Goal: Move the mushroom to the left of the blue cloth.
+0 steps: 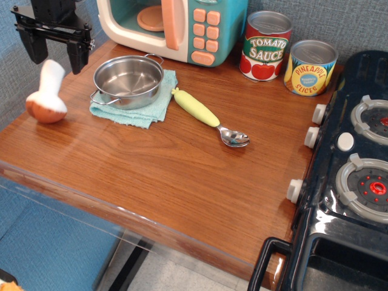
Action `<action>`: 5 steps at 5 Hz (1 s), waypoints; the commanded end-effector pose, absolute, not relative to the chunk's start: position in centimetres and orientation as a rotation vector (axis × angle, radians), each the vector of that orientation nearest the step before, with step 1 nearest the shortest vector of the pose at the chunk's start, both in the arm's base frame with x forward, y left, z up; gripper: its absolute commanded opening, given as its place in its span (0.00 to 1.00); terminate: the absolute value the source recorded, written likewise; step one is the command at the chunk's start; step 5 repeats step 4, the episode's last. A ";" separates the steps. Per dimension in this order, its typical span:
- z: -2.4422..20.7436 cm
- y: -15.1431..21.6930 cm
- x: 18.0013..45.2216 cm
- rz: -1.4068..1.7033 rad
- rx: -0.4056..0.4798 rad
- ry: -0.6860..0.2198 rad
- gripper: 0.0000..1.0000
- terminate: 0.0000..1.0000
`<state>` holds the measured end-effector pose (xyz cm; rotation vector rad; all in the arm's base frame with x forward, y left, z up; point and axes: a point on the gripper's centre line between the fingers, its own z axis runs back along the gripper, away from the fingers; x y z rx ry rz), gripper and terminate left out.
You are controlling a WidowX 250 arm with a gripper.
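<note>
The mushroom [47, 94], with its orange-brown cap down and white stem pointing up, rests on the wooden table near the left edge, left of the blue cloth [140, 108]. A steel pot [128, 80] sits on the cloth. My gripper [56, 53] is open and empty, just above and behind the mushroom's stem, with its two black fingers spread wide on either side.
A yellow-green-handled spoon [208, 117] lies right of the cloth. A toy microwave [176, 27] stands at the back, with a tomato sauce can [265, 46] and a pineapple can [310, 68] to its right. A black toy stove [351, 176] fills the right side.
</note>
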<state>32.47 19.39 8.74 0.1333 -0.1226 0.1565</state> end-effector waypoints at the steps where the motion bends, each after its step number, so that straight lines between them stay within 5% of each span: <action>1: 12.2 18.5 32.5 0.079 0.140 -0.214 1.00 0.00; 3: 11.7 18.0 33.1 0.085 0.129 -0.233 1.00 0.00; 4: 11.7 18.0 33.1 0.085 0.129 -0.233 1.00 1.00; 5: 11.7 18.0 33.1 0.085 0.129 -0.233 1.00 1.00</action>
